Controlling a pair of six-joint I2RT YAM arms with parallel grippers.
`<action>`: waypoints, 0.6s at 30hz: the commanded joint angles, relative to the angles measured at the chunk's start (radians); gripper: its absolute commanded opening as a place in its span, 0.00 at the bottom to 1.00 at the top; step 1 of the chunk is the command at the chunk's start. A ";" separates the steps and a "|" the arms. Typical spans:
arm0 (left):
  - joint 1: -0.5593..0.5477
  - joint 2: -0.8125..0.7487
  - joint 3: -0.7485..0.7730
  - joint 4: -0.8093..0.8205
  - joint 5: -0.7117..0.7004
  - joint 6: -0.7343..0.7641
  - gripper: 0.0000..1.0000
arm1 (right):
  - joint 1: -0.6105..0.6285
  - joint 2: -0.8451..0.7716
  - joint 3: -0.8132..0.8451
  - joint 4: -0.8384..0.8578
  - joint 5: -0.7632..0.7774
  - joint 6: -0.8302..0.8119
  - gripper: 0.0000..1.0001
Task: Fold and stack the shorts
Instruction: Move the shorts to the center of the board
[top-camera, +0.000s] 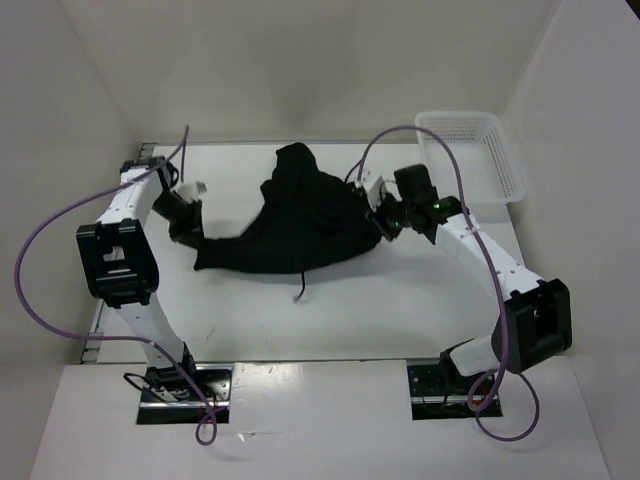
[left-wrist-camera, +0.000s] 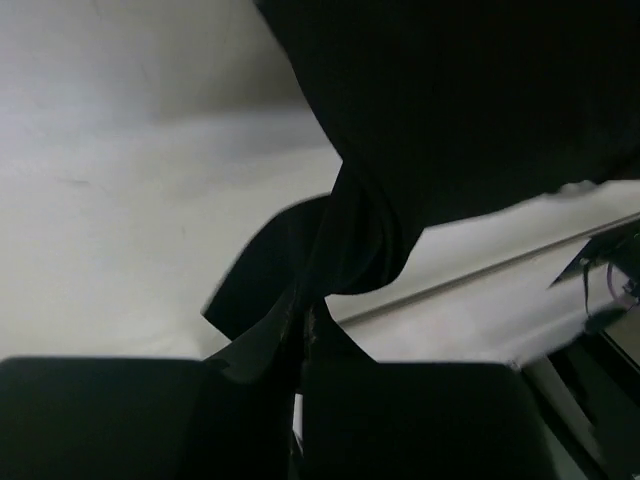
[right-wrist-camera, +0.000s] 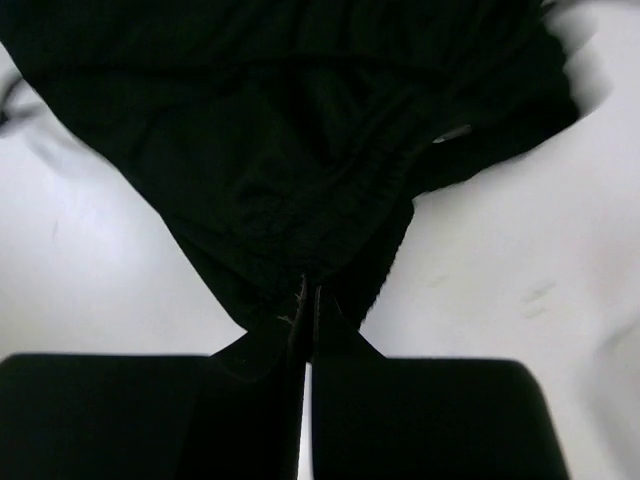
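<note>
Held up over the desk (top-camera: 420, 300) centre: black shorts (top-camera: 300, 225), one pair. Their corners are clamped in the left claw (top-camera: 193, 243) and the right claw (top-camera: 378, 224).

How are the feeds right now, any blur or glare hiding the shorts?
Top external: evenly lit and sharp, but the shorts read as a near-featureless black mass. Left wrist: soft and blurred, with fabric close to the lens. Right wrist: clearest, wrinkles visible above the right claw. No glare.
</note>
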 joint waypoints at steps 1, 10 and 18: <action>0.013 -0.010 -0.185 -0.070 -0.089 0.004 0.00 | 0.004 -0.079 -0.152 -0.145 -0.058 -0.108 0.00; 0.022 0.063 -0.400 0.021 -0.160 0.004 0.14 | 0.004 -0.136 -0.401 -0.180 0.035 -0.232 0.00; -0.020 0.010 -0.466 0.039 -0.267 0.004 0.42 | 0.004 -0.179 -0.475 -0.192 0.086 -0.273 0.50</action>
